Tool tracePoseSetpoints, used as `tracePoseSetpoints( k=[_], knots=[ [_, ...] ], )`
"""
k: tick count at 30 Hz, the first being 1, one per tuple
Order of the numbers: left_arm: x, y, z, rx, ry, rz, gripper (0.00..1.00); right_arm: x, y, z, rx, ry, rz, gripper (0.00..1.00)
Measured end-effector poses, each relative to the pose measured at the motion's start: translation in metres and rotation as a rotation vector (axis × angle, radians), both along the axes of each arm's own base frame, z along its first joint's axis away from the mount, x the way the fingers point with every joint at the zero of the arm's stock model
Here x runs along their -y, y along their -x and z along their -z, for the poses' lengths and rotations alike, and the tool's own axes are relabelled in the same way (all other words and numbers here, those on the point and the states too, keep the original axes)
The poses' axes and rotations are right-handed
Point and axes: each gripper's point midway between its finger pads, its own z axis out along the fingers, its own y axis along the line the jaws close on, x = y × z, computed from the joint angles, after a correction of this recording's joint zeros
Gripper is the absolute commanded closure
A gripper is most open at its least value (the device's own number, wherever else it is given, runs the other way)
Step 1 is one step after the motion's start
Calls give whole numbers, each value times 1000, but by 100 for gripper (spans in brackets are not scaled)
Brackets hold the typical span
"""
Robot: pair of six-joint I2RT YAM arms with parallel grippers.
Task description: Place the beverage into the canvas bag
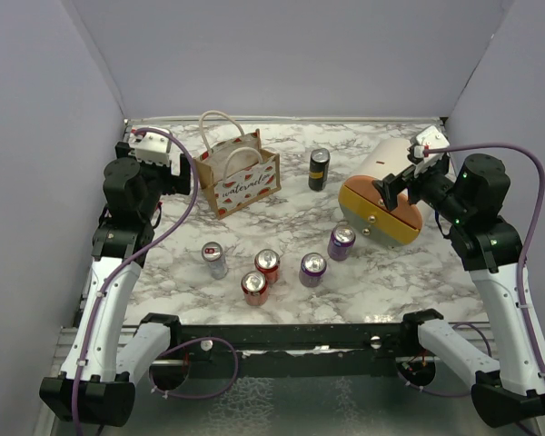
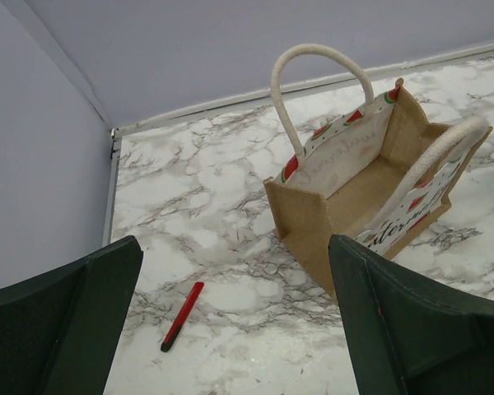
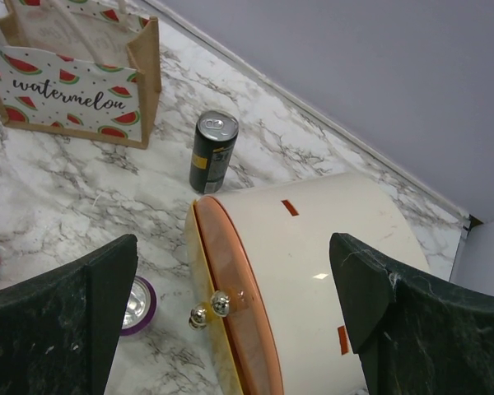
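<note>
Our left end effector (image 2: 235, 247) spreads wide, canvas bag (image 2: 303, 224) ahead; right end effector (image 3: 233, 243) wide above a domed container (image 3: 321, 247).

Overhead camera looks down from behind; both low wrist cameras share the canvas bag (image 1: 245, 186).
</note>
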Motion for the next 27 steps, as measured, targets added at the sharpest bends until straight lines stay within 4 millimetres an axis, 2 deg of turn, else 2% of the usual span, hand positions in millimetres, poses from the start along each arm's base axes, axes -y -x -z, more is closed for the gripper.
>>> tracePoseSetpoints(
  k=[8,15,19,27],
  knots=[
    [9,-3,10,-24,42,32,1,1,3,7,6,51,-24,0],
    [17,-8,33,-81,90,55,1,8,8,49,-76,149,-28,0],
    [20,-9,43,-96,108,63,1,28,10,84,-147,217,32,0],
    [28,-14,68,-146,135,90,1,82,8,126,-237,344,257,0]
  ],
)
